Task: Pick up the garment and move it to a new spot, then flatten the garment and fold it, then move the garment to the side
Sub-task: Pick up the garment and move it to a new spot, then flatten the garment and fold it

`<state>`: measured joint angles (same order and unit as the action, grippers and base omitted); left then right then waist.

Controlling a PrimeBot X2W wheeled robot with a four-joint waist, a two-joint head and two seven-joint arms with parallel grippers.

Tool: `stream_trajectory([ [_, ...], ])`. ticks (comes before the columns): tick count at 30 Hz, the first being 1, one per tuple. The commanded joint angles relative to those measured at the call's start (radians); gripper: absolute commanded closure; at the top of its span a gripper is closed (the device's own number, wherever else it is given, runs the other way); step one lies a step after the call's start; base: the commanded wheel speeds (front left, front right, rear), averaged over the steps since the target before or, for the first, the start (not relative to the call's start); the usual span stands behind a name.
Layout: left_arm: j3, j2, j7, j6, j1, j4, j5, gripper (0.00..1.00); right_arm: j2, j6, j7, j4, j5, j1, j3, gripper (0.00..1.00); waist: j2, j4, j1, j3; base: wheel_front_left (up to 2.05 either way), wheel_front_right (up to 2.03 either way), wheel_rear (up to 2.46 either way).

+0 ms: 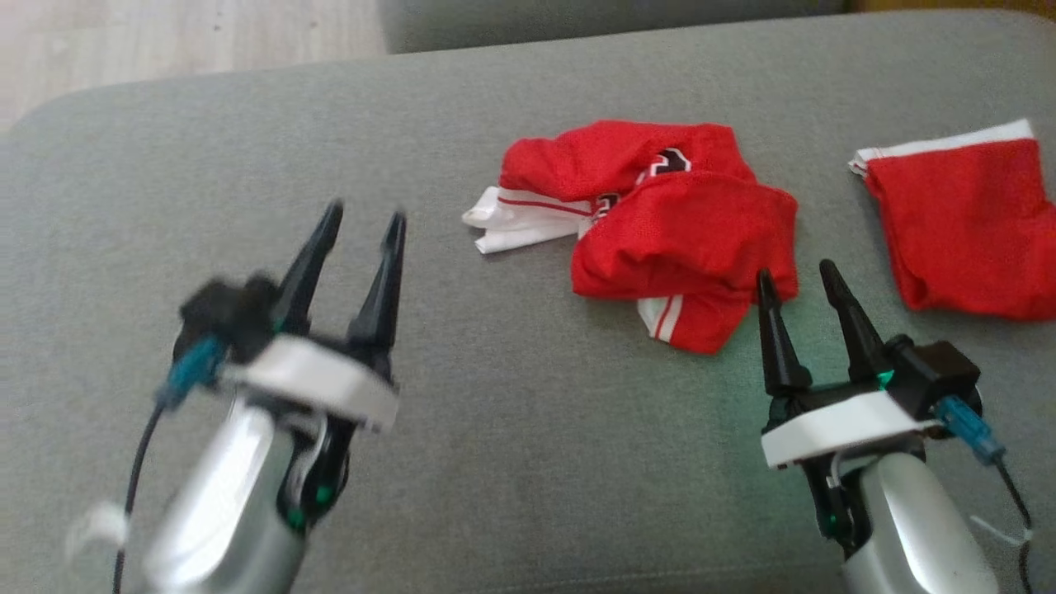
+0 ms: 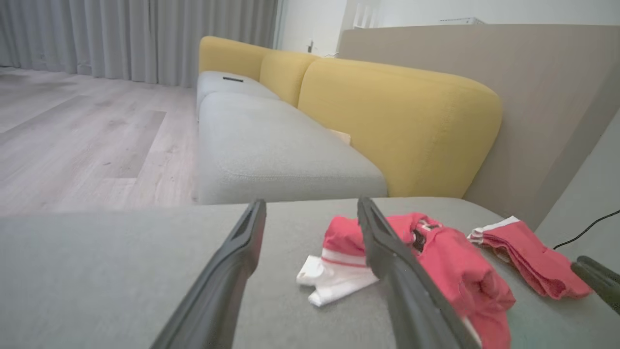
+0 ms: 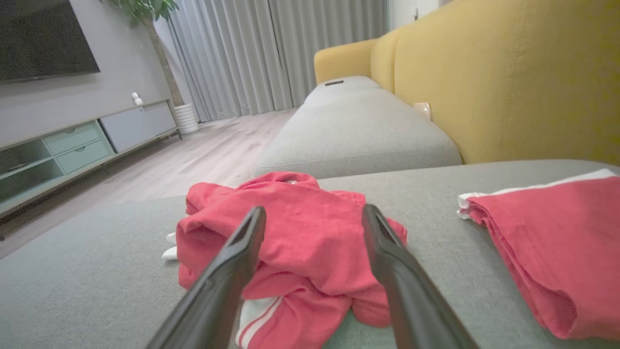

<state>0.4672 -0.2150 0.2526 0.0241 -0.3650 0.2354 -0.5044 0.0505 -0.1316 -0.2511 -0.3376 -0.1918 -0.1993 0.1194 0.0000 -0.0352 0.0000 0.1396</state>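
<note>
Since the crumpled red garment (image 1: 660, 239) is not yet lifted, the task seems to be at its very first step. It lies in a heap on the grey cushion (image 1: 495, 462), right of the middle and somewhat toward the far edge, with white trim showing at its left and near sides. A second red garment (image 1: 965, 239), folded flat, rests at the right edge of the cushion, apart from the heap; I judge it was put aside there so it does not mix with the work. The right gripper (image 1: 796, 272) has its fingers spread and holds nothing; its tips are just at the near side of the heap, probably ready to pinch the cloth. The left gripper (image 1: 365, 213), also spread and without load, hangs over bare cushion, well apart from the heap. Because the heap is bunched in layers, a pinch may catch only the top fold.
</note>
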Motion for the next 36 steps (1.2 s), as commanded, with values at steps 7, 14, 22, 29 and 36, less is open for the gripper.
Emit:
stream_trajectory([
  [7, -0.176, 0.06, 0.009, -0.048, 0.167, -0.133, 0.087, 0.0, 0.0, 0.001, -0.011, 0.03, 0.009, 0.017, 0.013, 0.0, 0.0, 0.039, 0.0, -0.031, 0.0, 0.0, 0.0],
  [14, -0.26, 0.134, 0.009, -0.106, 0.238, -0.142, 0.169, 0.0, 0.0, 0.001, -0.011, 0.029, 0.012, 0.027, 0.014, 0.0, 0.0, 0.045, 0.0, -0.031, 0.0, 0.0, 0.0],
  [22, -0.277, 0.157, 0.009, -0.14, 0.212, -0.114, 0.211, 0.0, 0.0, 0.001, 0.046, -0.019, -0.005, 0.029, 0.059, 0.0, 0.0, 0.074, 0.0, -0.007, 0.0, 0.0, 0.0],
  [29, -0.264, 0.163, 0.009, -0.151, 0.199, -0.088, 0.215, 0.0, 0.0, 0.001, 0.104, -0.137, -0.043, -0.043, 0.113, 0.0, 0.0, 0.126, 0.0, 0.032, 0.0, 0.0, 0.0],
  [36, -0.251, 0.164, 0.009, -0.153, 0.179, -0.089, 0.2, 0.0, 0.0, 0.001, 0.143, -0.291, 0.038, -0.151, 0.072, 0.0, 0.0, 0.172, 0.0, 0.063, 0.0, 0.0, 0.0],
])
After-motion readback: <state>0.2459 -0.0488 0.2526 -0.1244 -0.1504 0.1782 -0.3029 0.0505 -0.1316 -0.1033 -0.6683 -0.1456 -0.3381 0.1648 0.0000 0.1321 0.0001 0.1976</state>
